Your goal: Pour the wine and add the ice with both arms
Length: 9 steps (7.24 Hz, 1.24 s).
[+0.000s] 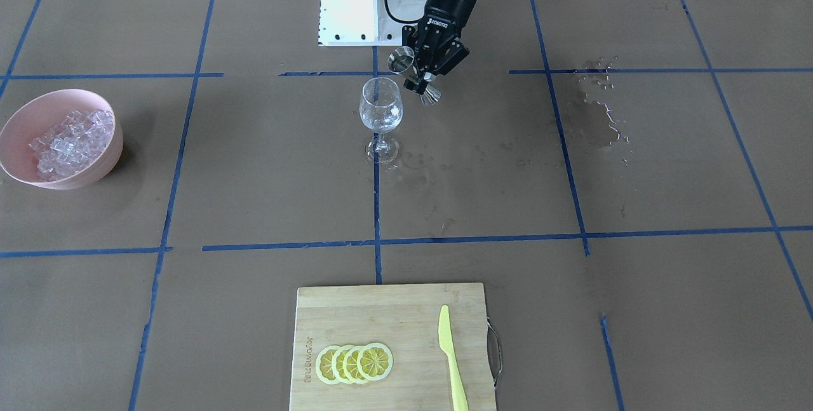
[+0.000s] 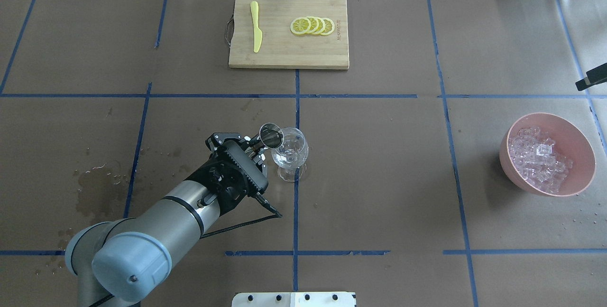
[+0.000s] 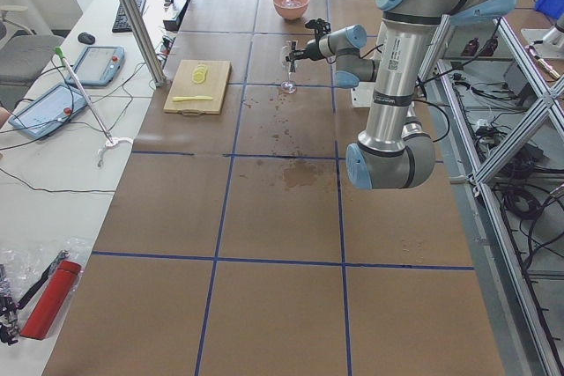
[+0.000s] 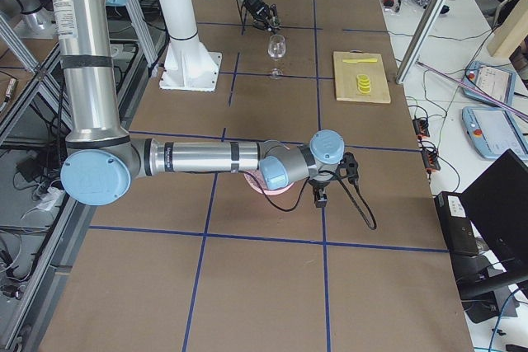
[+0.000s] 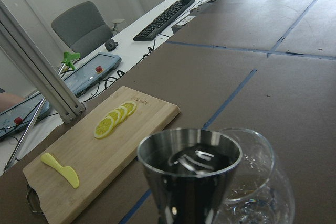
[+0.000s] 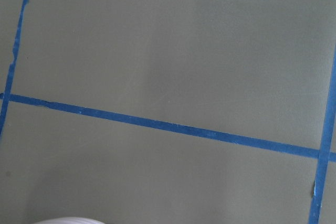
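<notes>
- Table (image 1: pixel 667 309): covered in brown paper and gridded with blue tape; wet patches (image 1: pixel 597 119) are noted on the robot's left side.
- Right arm (image 4: pixel 206 158): stretched out low across the table, with its wrist beside the pink bowl. The right gripper (image 4: pixel 320 195) is made out only in the side view, with its claw released.
- Left arm (image 2: pixel 180 212): extended towards the table centre, beside the wine glass.
- Cutting board (image 1: pixel 381 316): laid at the far edge from the robot, well apart from the glass.
- Pink bowl (image 2: pixel 576 141): placed on the robot's right side.
- Ice (image 2: pixel 538 162): heaped inside the pink bowl as clear cubes.
- Wine glass (image 1: pixel 380 112): stood upright on a blue tape line near the centre.
- Left gripper (image 1: pixel 421 79): clenched around the waist of a steel jigger (image 2: pixel 271 136), which is held tilted, its open mouth at the glass rim.
- Yellow knife (image 1: pixel 451 360): laid on the board, beside the lemon slices (image 1: pixel 354 363), which are overlapped in a row.
- Wine (image 5: pixel 195 160): glimpsed as a clear glinting liquid inside the jigger cup; whether any lies in the glass cannot be told.
</notes>
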Tool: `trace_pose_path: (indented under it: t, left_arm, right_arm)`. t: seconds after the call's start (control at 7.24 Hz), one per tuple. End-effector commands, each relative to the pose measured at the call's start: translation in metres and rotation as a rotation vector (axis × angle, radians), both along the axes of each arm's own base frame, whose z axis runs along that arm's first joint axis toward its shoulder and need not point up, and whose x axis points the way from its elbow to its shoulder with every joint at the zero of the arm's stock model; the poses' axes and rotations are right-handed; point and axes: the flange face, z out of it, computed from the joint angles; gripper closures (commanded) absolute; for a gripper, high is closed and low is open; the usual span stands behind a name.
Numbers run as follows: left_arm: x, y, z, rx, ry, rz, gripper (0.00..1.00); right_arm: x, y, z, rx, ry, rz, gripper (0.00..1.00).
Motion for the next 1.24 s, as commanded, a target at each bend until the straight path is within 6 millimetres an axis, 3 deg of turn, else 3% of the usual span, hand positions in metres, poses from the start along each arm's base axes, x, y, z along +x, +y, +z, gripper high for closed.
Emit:
trace_pose_path:
  t: [0.0, 0.55, 1.1]
  left_arm:
    - [0.000, -0.011, -0.013, -0.001, -0.091, 0.019, 1.00]
    - [-0.012, -0.037, -0.011, 0.129, -0.298, -0.004, 1.00]
    - [-0.011, -0.042, -0.022, 0.261, -0.504, 0.013, 1.00]
  right_arm:
    - [0.000, 0.000, 0.000, 0.001, 0.000, 0.000, 0.00]
    - [0.000, 0.000, -0.002, 0.004, -0.002, -0.001, 0.00]
    - [0.000, 0.000, 0.000, 0.001, -0.002, -0.001, 0.00]
